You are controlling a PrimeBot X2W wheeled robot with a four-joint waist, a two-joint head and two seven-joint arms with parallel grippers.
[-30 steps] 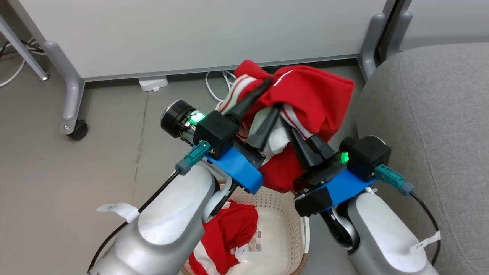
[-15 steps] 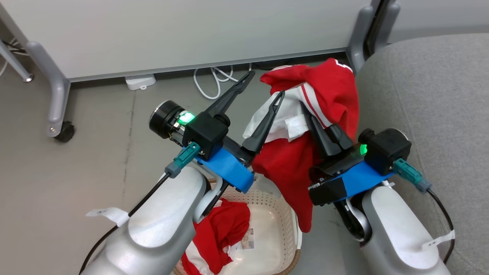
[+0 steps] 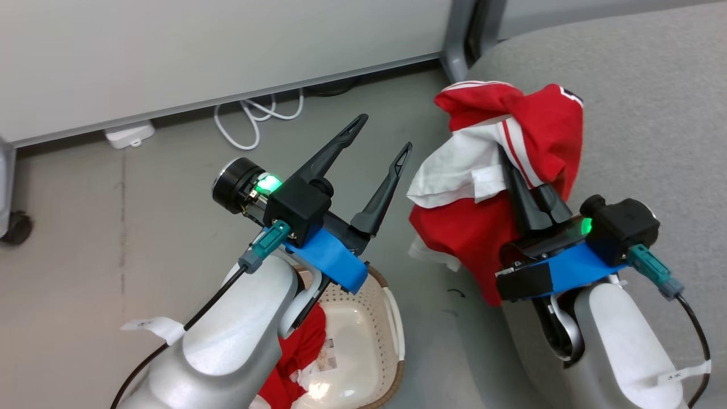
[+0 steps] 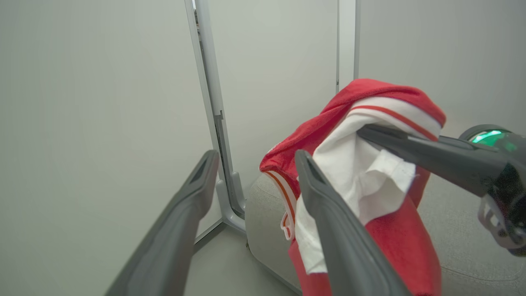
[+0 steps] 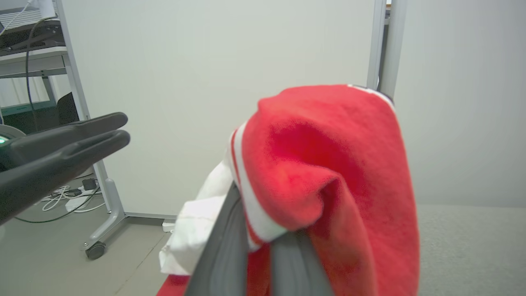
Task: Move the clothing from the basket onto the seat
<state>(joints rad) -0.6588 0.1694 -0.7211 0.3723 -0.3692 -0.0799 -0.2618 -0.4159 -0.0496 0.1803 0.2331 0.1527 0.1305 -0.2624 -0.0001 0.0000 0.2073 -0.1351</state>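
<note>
One red garment [image 3: 545,125] in transit: head view, the right gripper [image 3: 508,162] clamps it over the seat's [image 3: 653,113] edge; the left gripper [image 3: 383,133] gapes empty; the other garment [image 3: 298,349] lies in the basket [image 3: 395,318]. Left wrist view: fingers [image 4: 181,222] apart. Right wrist view: garment pinched; next, likely move further over the seat and release.

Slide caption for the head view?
Right hand holds a bright red-and-white fabric garment by the grey upholstered seat; open left hand empty.

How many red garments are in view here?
2 garments: one hangs from the right gripper over the seat's edge; one lies in the basket, partly hidden behind the left arm.
</note>
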